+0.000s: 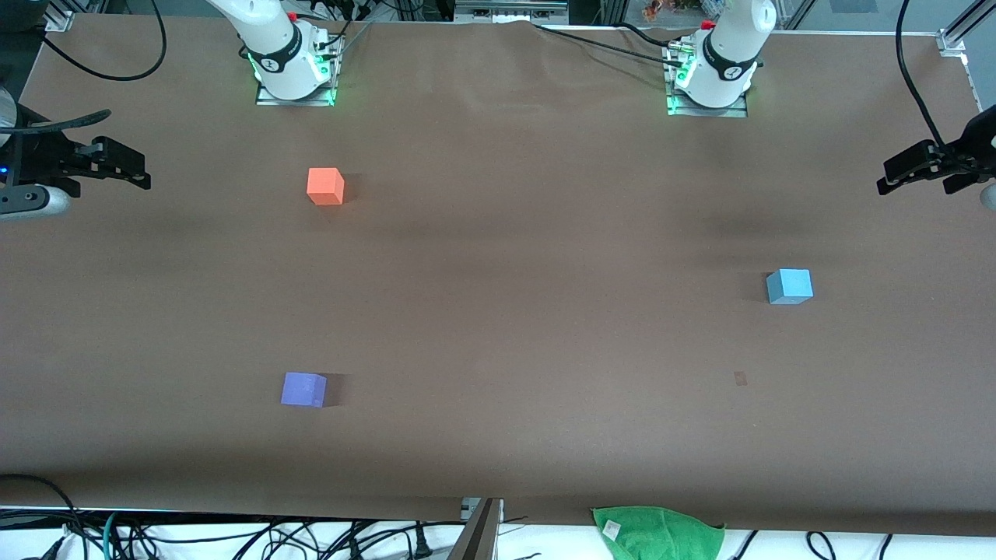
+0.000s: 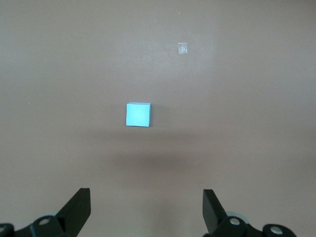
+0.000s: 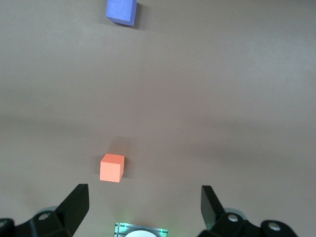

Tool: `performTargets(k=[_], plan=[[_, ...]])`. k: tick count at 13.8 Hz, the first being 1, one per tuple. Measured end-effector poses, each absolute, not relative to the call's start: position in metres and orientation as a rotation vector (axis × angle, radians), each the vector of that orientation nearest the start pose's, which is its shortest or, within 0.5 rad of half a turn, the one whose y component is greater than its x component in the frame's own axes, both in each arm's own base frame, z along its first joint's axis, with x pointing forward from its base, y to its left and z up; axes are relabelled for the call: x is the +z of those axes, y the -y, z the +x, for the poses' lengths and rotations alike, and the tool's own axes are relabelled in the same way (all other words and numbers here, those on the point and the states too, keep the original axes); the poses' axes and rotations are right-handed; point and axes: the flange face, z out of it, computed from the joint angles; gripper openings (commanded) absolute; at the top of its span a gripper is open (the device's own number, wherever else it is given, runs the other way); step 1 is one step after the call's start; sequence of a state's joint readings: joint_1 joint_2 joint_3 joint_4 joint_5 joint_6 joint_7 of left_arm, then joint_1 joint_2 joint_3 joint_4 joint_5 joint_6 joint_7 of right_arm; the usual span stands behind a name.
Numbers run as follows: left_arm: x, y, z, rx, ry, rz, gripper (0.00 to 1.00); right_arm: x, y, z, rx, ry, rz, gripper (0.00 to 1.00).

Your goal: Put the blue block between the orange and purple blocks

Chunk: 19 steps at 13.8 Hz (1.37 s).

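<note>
Nothing done yet: the small matte sky-blue cube [image 1: 789, 286] sits on the brown counter [image 1: 529, 233] toward the left arm's end, well apart from the matte orange cube [image 1: 325, 187] and matte violet cube [image 1: 303, 390]; left gripper [image 2: 146, 210] and right gripper [image 3: 144, 207] hang empty, fingers apart.

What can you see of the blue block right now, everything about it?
The blue block is a small sky-blue cube with plain matte faces, no markings. It sits flat and upright on the brown table, toward the left arm's end, alone: nothing touches it, and neither gripper holds it. It lies nearer the front camera than the orange block and farther than the purple block. In the left wrist view it shows ahead of the open left gripper.
</note>
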State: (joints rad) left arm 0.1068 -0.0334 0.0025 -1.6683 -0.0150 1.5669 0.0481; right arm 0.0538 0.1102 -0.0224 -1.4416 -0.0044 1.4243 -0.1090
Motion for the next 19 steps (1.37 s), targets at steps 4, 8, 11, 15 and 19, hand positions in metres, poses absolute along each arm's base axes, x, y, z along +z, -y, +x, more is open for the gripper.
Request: performTargets(k=[4, 8, 11, 15, 19], plan=[[0.587, -0.061, 0.542, 0.132, 0.106, -3.159, 1.00, 0.611, -0.018, 0.573, 0.194, 0.220, -3.130, 1.00], [0.569, -0.062, 0.551, 0.185, 0.106, -3.159, 1.00, 0.611, -0.018, 0.573, 0.193, 0.219, -3.130, 1.00], [0.565, -0.062, 0.554, 0.193, 0.108, -3.159, 1.00, 0.611, -0.018, 0.573, 0.193, 0.219, -3.130, 1.00], [0.570, -0.063, 0.553, 0.194, 0.110, -3.159, 1.00, 0.611, -0.018, 0.573, 0.193, 0.220, -3.129, 1.00], [0.572, -0.061, 0.549, 0.226, 0.106, -3.159, 1.00, 0.611, -0.018, 0.573, 0.193, 0.219, -3.129, 1.00]])
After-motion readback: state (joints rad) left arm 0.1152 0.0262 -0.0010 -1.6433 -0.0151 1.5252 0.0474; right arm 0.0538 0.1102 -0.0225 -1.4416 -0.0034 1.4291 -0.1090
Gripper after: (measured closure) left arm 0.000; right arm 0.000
